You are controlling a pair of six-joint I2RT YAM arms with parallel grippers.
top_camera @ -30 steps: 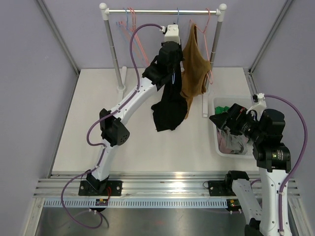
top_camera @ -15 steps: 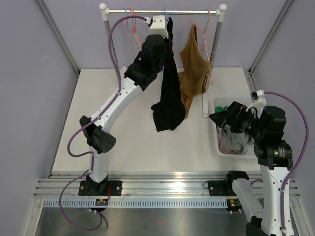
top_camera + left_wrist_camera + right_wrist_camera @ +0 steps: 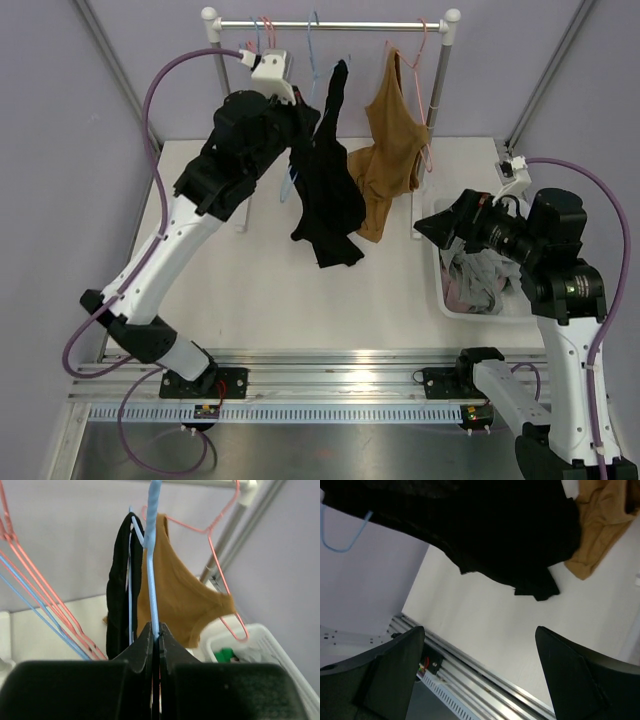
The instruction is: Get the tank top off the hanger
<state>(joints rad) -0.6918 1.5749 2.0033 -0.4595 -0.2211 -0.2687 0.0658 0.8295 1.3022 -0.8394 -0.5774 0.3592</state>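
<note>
A black tank top (image 3: 325, 190) hangs on a thin blue hanger (image 3: 308, 45) whose top reaches up by the rail (image 3: 330, 22). My left gripper (image 3: 303, 118) is shut on the blue hanger wire (image 3: 151, 575), just left of the black tank top (image 3: 119, 595); in the left wrist view the jaws (image 3: 156, 630) pinch the wire. My right gripper (image 3: 430, 225) stands open to the right of the garment, apart from it. From the right wrist, the open gripper (image 3: 479, 630) has the black tank top (image 3: 480, 535) above it and nothing between its fingers.
A tan tank top (image 3: 395, 140) hangs on a pink hanger (image 3: 430, 60) at the rail's right. Bare pink and blue hangers (image 3: 262, 40) hang at the left. A white bin (image 3: 437, 285) with clothes stands under the right arm. Rack posts (image 3: 432, 110) flank the garments.
My left arm has swung left with the blue hanger, dragging the black tank top left and tilting it. My right gripper has risen and reached left toward the garment.
</note>
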